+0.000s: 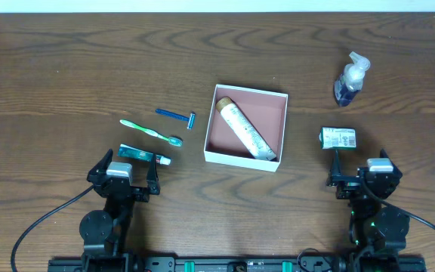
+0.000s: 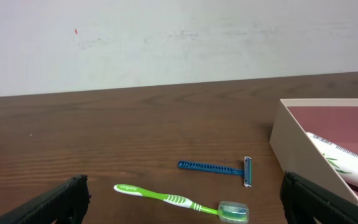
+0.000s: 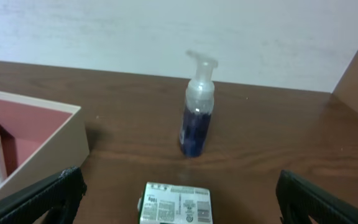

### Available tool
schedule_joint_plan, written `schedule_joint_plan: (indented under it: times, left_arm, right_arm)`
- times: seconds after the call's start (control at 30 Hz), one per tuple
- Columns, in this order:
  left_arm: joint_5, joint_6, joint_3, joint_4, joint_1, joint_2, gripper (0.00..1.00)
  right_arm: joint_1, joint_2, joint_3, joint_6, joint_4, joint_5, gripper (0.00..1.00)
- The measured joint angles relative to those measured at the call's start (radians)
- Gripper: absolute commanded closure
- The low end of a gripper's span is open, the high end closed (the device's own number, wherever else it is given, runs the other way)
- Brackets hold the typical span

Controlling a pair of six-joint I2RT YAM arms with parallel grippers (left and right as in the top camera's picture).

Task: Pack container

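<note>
Two arms: left gripper (image 1: 129,170) and right gripper (image 1: 359,170) both spread wide, empty. Container (image 1: 272,119) mid-table, tube (image 1: 245,130) lying inside. Teal toothpaste tube by left gripper: overhead only, unseen from left wrist camera

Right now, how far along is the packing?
Barely begun. Done: one tube lies inside the container. In hand: nothing; the left gripper and right gripper are both open and empty. Still out on the table: toothbrush, razor, teal toothpaste tube, labelled packet and pump bottle.
</note>
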Motion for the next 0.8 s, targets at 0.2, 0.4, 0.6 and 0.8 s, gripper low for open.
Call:
schedule_joint_plan:
  times: [0.2, 0.4, 0.6, 0.8]
  left_arm:
    - [0.0, 0.0, 0.0, 0.0, 0.0, 0.0, 0.02]
    - [0.0, 0.0, 0.0, 0.0, 0.0, 0.0, 0.02]
    - [0.0, 0.0, 0.0, 0.0, 0.0, 0.0, 0.02]
    - [0.0, 0.0, 0.0, 0.0, 0.0, 0.0, 0.02]
  right_arm:
    - [0.0, -0.04, -0.033, 0.0, 0.004, 0.0, 0.01]
    - [0.0, -0.05, -0.059, 0.0, 0.066, 0.002, 0.01]
    - [0.0, -0.05, -0.072, 0.0, 0.095, 0.012, 0.01]
    - [0.0, -0.052, -0.072, -0.006, 0.106, 0.033, 0.01]
